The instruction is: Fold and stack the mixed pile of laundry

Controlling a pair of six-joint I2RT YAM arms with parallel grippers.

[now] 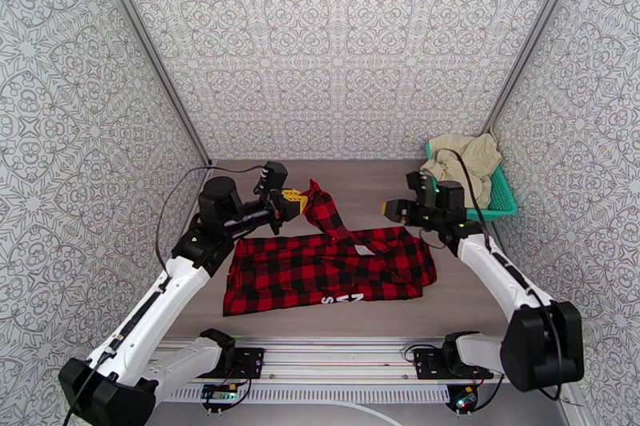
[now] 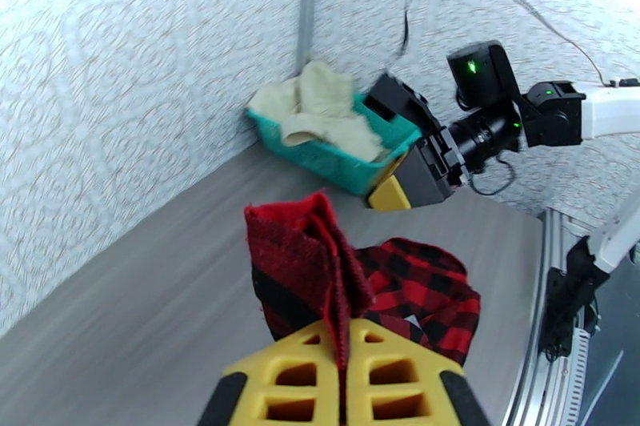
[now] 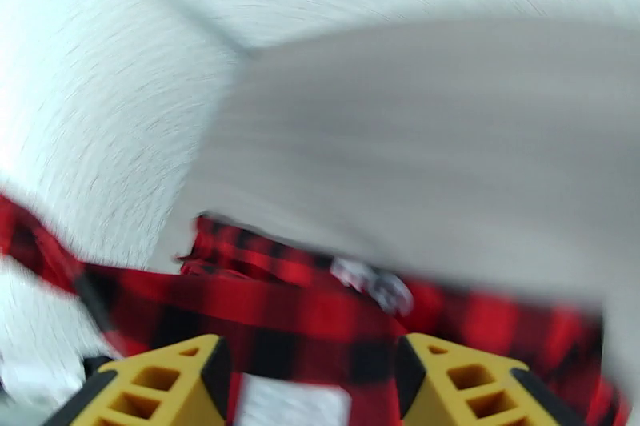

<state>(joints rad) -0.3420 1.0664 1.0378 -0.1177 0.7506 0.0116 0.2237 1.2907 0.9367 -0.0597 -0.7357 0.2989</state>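
The red-and-black checked flannel shirt (image 1: 328, 269) lies spread across the middle of the table. One end of it is pulled up toward the back left, with my left gripper (image 1: 298, 201) shut on that fold. In the left wrist view the yellow fingers (image 2: 280, 375) pinch the red cloth (image 2: 320, 259) upright. My right gripper (image 1: 394, 210) hovers open just above the shirt's far right edge, nothing in it. The blurred right wrist view has its yellow fingers (image 3: 168, 383) wide apart over the shirt (image 3: 304, 315). Cream-beige cloth pieces (image 1: 466, 159) are heaped in the basket.
The teal mesh basket (image 1: 498, 199) stands in the back right corner against the patterned wall, just behind my right arm; it also appears from the left wrist as the basket (image 2: 336, 165). Patterned walls close the table on three sides. A metal rail (image 1: 336, 359) runs along the near edge.
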